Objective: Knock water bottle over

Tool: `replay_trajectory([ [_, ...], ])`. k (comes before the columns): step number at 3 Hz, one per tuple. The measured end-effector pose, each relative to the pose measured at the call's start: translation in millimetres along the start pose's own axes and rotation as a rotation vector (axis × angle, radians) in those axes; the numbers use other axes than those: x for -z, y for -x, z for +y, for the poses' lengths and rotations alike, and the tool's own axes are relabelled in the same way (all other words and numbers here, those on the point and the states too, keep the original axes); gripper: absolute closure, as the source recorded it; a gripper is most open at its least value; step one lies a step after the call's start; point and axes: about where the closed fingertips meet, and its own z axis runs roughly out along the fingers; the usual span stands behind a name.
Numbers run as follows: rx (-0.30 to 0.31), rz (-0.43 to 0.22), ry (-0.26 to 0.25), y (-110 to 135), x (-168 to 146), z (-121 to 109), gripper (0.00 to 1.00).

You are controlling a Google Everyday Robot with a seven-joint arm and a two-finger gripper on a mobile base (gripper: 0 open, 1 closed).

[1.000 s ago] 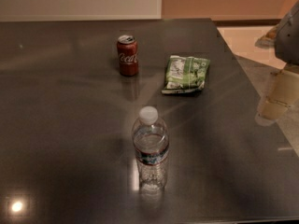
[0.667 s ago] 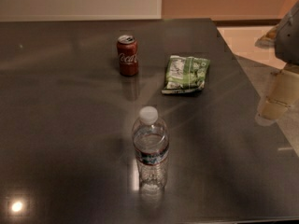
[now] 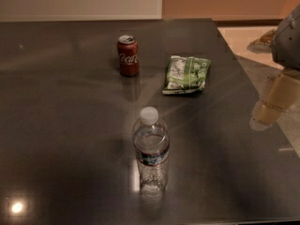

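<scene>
While the water bottle (image 3: 151,149) stands upright, long axis vertical, the gripper (image 3: 271,108) hangs well apart toward the view's right, grip state not discernible.

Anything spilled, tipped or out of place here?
Nothing stands out. The water bottle and Coke can stand upright, the green snack bag lies flat, and the gripper hangs at the right edge of the table, apart from all three.

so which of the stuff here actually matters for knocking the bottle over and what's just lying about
For the job:
- water bottle, upright, nearest the camera
- gripper, at the right edge of the table, well apart from the bottle

Lying about:
- Coca-Cola can, upright, farther back
- green snack bag, flat, right of the can
</scene>
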Motion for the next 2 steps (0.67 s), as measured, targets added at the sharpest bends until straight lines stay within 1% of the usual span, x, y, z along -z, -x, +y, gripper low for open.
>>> replay_trajectory([
  [1, 0.004, -0.146, 0.058, 17, -15, 17, 0.0],
  [2, 0.013, -0.291, 0.119, 41, -30, 34, 0.0],
])
